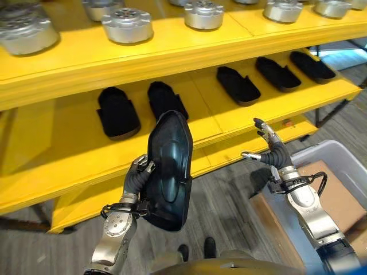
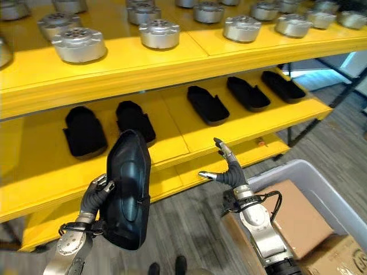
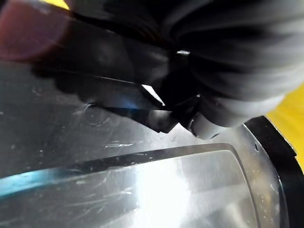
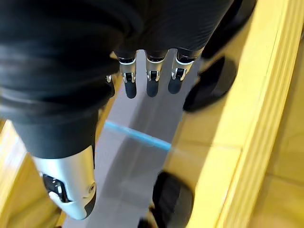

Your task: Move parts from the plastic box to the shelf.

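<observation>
up in front of the yellow shelf (image 1: 241, 129), the left hand (image 1: 137, 175) grips a long black moulded part (image 1: 168, 169), fingers curled round its left edge, holding it upright with its hollow, glossy inner face toward the robot. its top end overlaps the front lip of the middle shelf level, though i cannot tell whether it touches.

this looks like the carry-and-place step: the part is out of the plastic box (image 1: 338, 154) and not yet set down. five like black parts (image 2: 85, 130) already lie flat in a row on that level, two to the left and three to the right, with bare yellow board between the groups. my guess is the next move calls for tipping the part flat and sliding it into the open space left of the row without nudging the neighbours.

the right hand (image 2: 226, 167) hangs just before the shelf edge, fingers spread wide and empty.

round silver metal parts (image 1: 127, 24) sit along the top level. the grey plastic box stands low on the right, with cardboard boxes (image 2: 289, 215) showing inside and beside it.
</observation>
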{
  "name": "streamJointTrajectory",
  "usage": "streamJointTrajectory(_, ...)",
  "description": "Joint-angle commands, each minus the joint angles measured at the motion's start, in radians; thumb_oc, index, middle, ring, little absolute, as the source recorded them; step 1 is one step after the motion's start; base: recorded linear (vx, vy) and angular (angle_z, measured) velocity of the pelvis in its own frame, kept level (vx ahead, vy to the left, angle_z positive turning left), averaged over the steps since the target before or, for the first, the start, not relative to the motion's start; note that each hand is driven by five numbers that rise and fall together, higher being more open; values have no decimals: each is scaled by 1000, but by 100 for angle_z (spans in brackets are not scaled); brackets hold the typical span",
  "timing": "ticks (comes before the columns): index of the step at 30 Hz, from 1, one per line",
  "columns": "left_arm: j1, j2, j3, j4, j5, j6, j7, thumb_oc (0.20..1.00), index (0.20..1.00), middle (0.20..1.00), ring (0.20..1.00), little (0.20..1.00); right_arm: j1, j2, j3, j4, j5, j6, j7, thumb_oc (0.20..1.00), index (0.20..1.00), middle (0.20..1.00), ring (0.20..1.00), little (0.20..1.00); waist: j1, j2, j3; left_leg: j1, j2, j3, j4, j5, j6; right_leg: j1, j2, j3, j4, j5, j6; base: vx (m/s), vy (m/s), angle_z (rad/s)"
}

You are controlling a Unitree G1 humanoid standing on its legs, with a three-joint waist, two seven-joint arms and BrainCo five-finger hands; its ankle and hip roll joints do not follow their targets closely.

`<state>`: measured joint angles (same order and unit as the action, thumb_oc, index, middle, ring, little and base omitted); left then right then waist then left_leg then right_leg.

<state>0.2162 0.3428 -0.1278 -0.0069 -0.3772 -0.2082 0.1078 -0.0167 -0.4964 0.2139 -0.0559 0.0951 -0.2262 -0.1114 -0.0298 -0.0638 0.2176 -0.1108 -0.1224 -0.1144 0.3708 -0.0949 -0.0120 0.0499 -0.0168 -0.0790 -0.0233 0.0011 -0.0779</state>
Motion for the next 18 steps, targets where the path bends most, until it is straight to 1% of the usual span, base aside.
streamJointTrajectory(1,-3,9,45,-74,-22,-74,-3,200,200,200,200,200,-15,-11,-11,-44,24,-66,-17,1000,1000,1000,1000,1000,-1,-35,-63,48,186,29,-105,19,-2,-67,-14,58,141,-7,123,8,131,15)
streamJointTrajectory(2,-2,6,52,-82,-24,-71,7,200,200,200,200,200,-19,-9,-7,-39,23,-65,-22,1000,1000,1000,1000,1000,-4,-31,-67,59,262,24,-144,61,-13,-84,-25,61,164,-24,129,-12,155,-10)
streamJointTrajectory(3,-5,5,54,-86,-29,-70,10,200,200,200,200,200,-24,-9,-5,-34,25,-64,-30,1000,1000,1000,1000,1000,-7,-23,-67,68,307,23,-174,100,-20,-104,-29,59,189,-36,129,-33,210,-15)
streamJointTrajectory(4,-9,8,55,-92,-30,-68,14,200,200,200,200,200,-31,-10,-3,-29,24,-65,-38,1000,1000,1000,1000,1000,-8,-13,-65,65,369,5,-209,146,-26,-125,-37,67,222,-51,135,-45,214,-17)
streamJointTrajectory(6,-23,9,53,-97,-38,-62,18,200,200,200,200,200,-41,-15,-1,-21,24,-63,-55,1000,1000,1000,1000,1000,-14,9,-59,72,452,-10,-274,247,-49,-181,-47,63,309,-81,138,-46,363,-3)
streamJointTrajectory(7,-49,13,36,-89,-61,-57,15,200,200,200,200,200,-37,-14,-9,-9,55,-58,-66,1000,1000,1000,1000,1000,-26,47,-50,90,532,21,-372,338,-99,-224,-76,55,406,-124,161,-23,605,35)
streamJointTrajectory(8,-54,10,24,-88,-62,-56,9,200,200,200,200,200,-23,-18,-20,-9,54,-57,-66,1000,1000,1000,1000,1000,-29,65,-49,108,548,58,-414,330,-129,-239,-94,48,444,-138,178,4,613,47)
streamJointTrajectory(9,-53,11,24,-86,-63,-57,6,200,200,200,200,200,-15,-19,-25,-11,48,-55,-67,1000,1000,1000,1000,1000,-26,73,-50,110,548,61,-421,329,-140,-244,-103,47,453,-140,182,32,333,49)
streamJointTrajectory(11,-45,11,26,-87,-64,-59,2,200,200,200,200,200,-2,-14,-32,-12,40,-55,-65,1000,1000,1000,1000,1000,-20,75,-57,117,530,57,-419,288,-140,-236,-120,45,448,-136,193,54,209,12)
streamJointTrajectory(13,-54,17,28,-84,-54,-55,4,200,200,200,200,200,16,-2,-49,-15,29,-51,-69,1000,1000,1000,1000,1000,-13,64,-58,98,503,64,-395,249,-144,-204,-153,24,425,-124,211,108,212,31)
streamJointTrajectory(15,-47,28,34,-89,-52,-56,2,200,200,200,200,200,46,7,-67,-26,27,-47,-63,1000,1000,1000,1000,1000,-9,50,-56,87,462,50,-357,203,-138,-162,-188,13,390,-104,232,122,206,63)
streamJointTrajectory(18,-45,44,36,-92,-44,-56,2,200,200,200,200,200,74,19,-83,-30,11,-42,-60,1000,1000,1000,1000,1000,-2,30,-47,62,398,49,-299,153,-134,-102,-246,-14,327,-72,259,74,208,38)
